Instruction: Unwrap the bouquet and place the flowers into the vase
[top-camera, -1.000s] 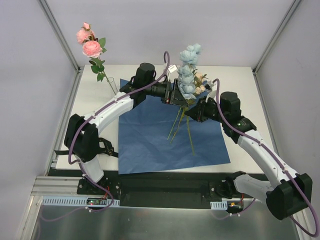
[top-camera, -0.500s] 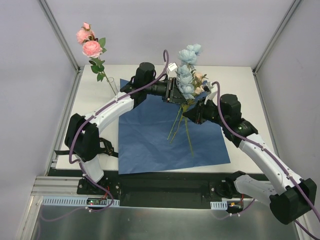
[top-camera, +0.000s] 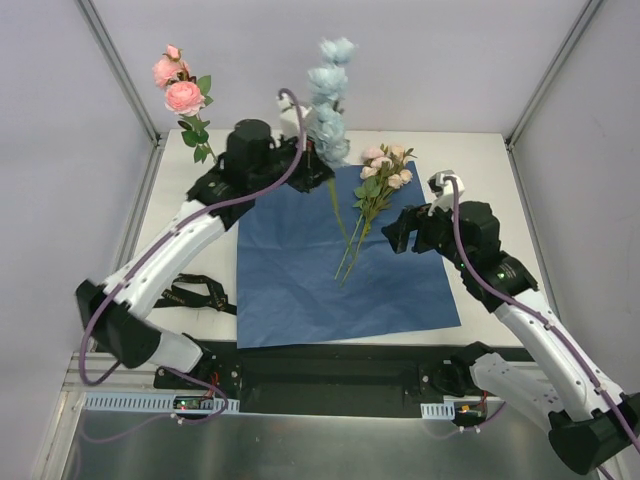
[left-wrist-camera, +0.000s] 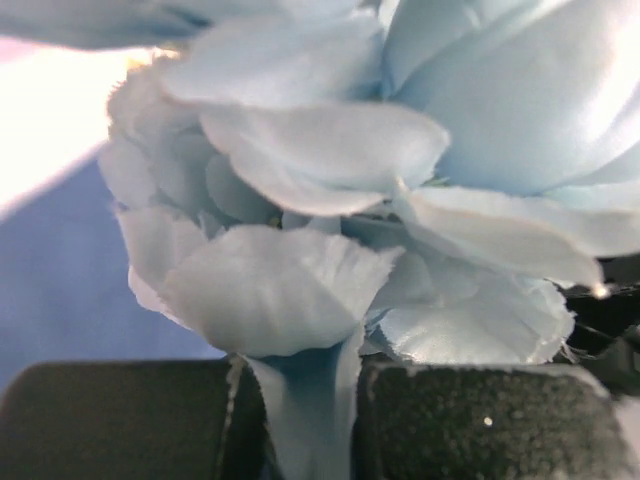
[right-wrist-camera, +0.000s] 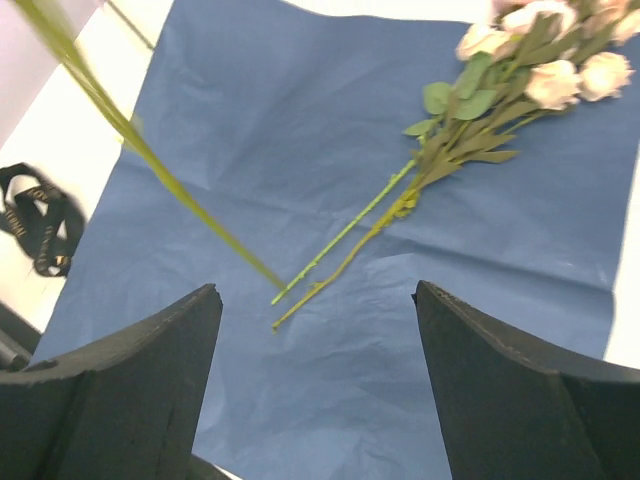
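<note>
With your left gripper (left-wrist-camera: 300, 420) clamped on the blue spray (top-camera: 328, 100), upright above the far edge of the paper (top-camera: 290, 290), and your right gripper (right-wrist-camera: 315, 295) wide and empty, swing left slowly, lowering the stem tip into the vase beneath the pink rose (top-camera: 182, 92).

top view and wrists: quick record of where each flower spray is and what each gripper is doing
blue spray: held upright by left gripper
left gripper: shut on blue spray
right gripper: open, empty, above paper
cream spray: lying on paper
pink roses: upright at back left, base out of sight
paper: spread flat
ribbon: loose, left of paper
</note>
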